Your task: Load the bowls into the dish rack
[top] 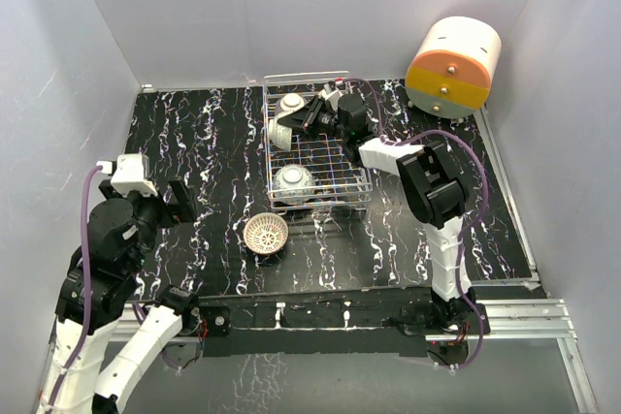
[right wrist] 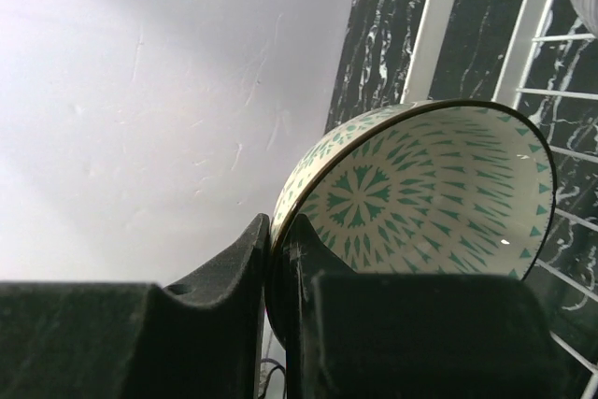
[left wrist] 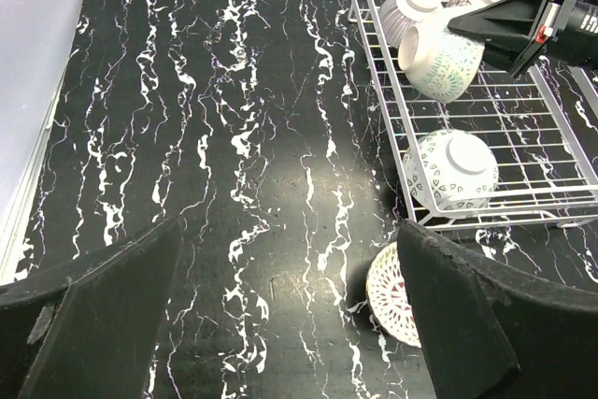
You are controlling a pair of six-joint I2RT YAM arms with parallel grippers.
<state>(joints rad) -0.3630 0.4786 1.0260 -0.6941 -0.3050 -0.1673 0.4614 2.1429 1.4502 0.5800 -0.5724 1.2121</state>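
1 bowl [top: 266, 233] sits upright out on the table [top: 213, 143], just beside the near edge of the dish rack [top: 330, 157]. The right gripper [right wrist: 278, 240] is pinched tight on the rim of a green-patterned bowl [right wrist: 420, 193], tipped on its side over the rack's far-left part. The left gripper [left wrist: 290, 315] hangs wide apart over the table. It's glazed ceramic, so probably stiff, slick and chippy. A rim pinch looks like the way to go, just ease it onto the wire.
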